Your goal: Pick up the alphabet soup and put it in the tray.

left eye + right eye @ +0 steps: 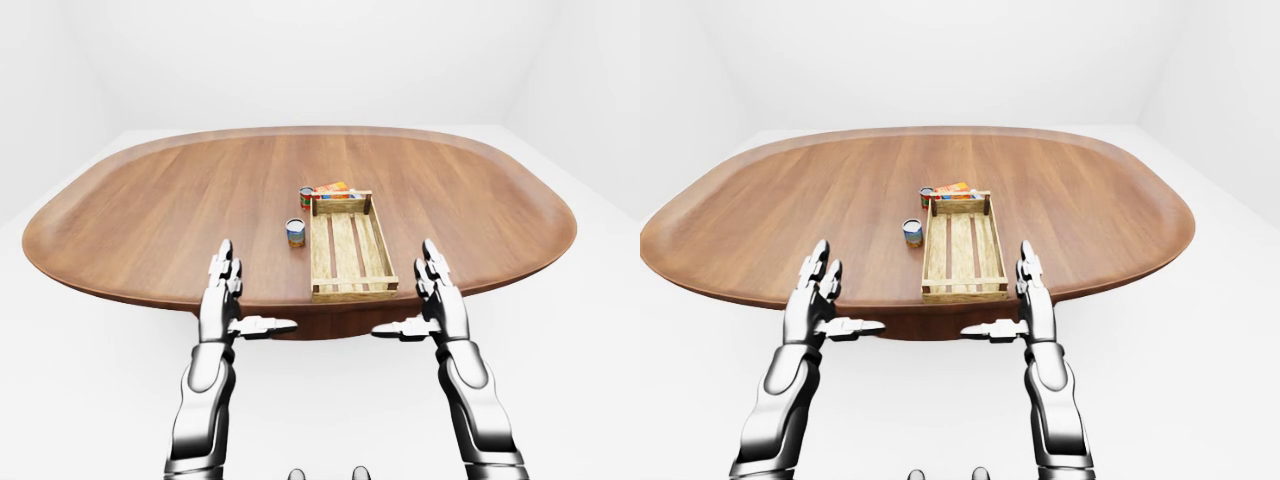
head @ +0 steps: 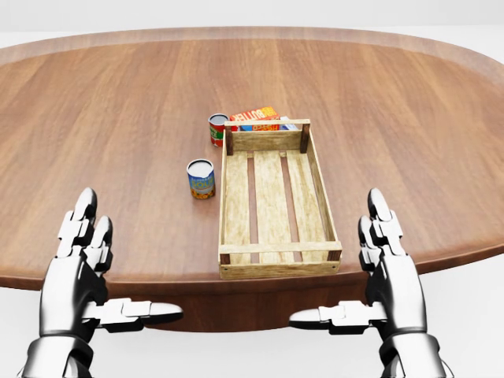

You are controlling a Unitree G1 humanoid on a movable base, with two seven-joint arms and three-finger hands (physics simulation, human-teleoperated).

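While both hands, left hand [image 2: 75, 272] and right hand [image 2: 390, 272], hover wide open at lower frame, blue-label can [image 2: 201, 179] waits left of empty tray [image 2: 273, 268], ready for reach.

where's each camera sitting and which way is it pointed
Head view: on the head, angled down at the near table edge; the wooden tray fills the centre, both open hands at the bottom, left hand, right hand.
Left-eye view: on the head, wider, takes in the whole oval table and both forearms.
Right-eye view: its pair, nearly the same picture, things sit slightly further left.
All share the tray, two cans left of it and both hands.
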